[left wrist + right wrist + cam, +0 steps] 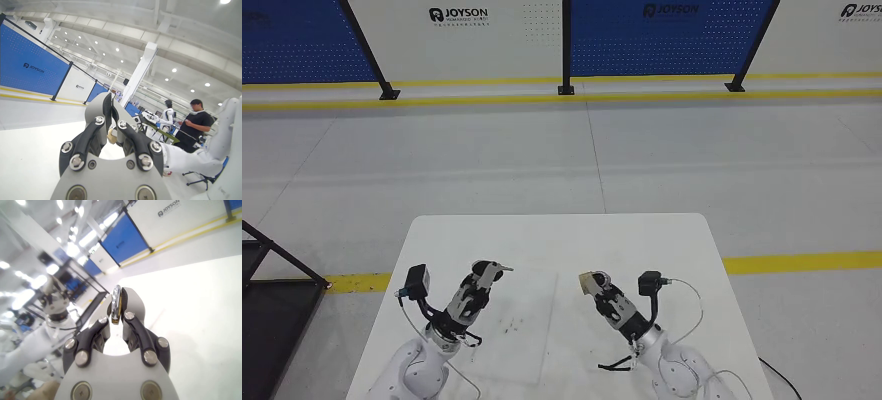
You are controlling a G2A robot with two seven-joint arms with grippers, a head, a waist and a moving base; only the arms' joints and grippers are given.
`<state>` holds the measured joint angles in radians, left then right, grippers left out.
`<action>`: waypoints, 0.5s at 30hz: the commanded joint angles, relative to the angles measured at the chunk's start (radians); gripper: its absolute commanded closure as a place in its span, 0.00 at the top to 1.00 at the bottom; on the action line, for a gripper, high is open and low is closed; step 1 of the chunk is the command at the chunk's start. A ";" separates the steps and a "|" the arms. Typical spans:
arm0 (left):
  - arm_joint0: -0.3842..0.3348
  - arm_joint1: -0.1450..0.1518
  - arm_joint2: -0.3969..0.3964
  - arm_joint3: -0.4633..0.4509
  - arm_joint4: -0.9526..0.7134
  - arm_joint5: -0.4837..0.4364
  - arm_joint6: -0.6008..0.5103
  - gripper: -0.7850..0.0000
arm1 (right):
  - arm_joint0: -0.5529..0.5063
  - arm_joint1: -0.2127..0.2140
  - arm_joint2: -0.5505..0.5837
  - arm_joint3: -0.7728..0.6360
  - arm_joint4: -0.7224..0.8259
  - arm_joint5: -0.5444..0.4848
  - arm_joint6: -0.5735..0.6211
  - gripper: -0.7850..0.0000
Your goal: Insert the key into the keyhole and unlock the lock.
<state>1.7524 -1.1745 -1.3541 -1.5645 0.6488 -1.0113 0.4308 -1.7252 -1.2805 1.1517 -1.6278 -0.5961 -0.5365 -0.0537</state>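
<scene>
Between the tips of the right hand (117, 297) sits the lock (115, 315), clamped across its flat faces, with the silver shackle (115, 294) and the brass body both showing in the gap. This grip is judged to fix the lock in the air, clear of the tabletop (642, 240), so that it cannot turn while the key is driven in. Which face carries the keyhole cannot be told. The right hand is closed only as far as the thickness of the lock allows.

The left hand (487, 272) is fully closed, its pads (108, 106) pressed together. A thin pale sliver projects from its tip toward the right hand. It is judged to be the key (504, 268), pinched at the head so that the blade is exposed; it is too small to confirm.

Both hands hang above the near half of the tabletop, apart, with tips turned roughly toward each other. The key is not yet at the lock. The next move calls for lining the blade up with the keyhole before the gap is closed.
</scene>
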 commanded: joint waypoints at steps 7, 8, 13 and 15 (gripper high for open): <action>-0.029 -0.024 0.125 0.012 -0.037 -0.001 0.062 0.00 | 0.001 -0.001 -0.004 0.020 0.189 -0.136 -0.017 0.00; -0.033 -0.026 0.131 0.014 -0.022 0.004 0.058 0.00 | 0.001 -0.001 -0.002 0.019 0.188 -0.140 -0.016 0.00; -0.033 -0.026 0.131 0.014 -0.022 0.004 0.058 0.00 | 0.001 -0.001 -0.002 0.019 0.188 -0.140 -0.016 0.00; -0.033 -0.026 0.131 0.014 -0.022 0.004 0.058 0.00 | 0.001 -0.001 -0.002 0.019 0.188 -0.140 -0.016 0.00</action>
<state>1.7194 -1.2006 -1.2232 -1.5502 0.6266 -1.0069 0.4885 -1.7241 -1.2811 1.1496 -1.6090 -0.4086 -0.6761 -0.0698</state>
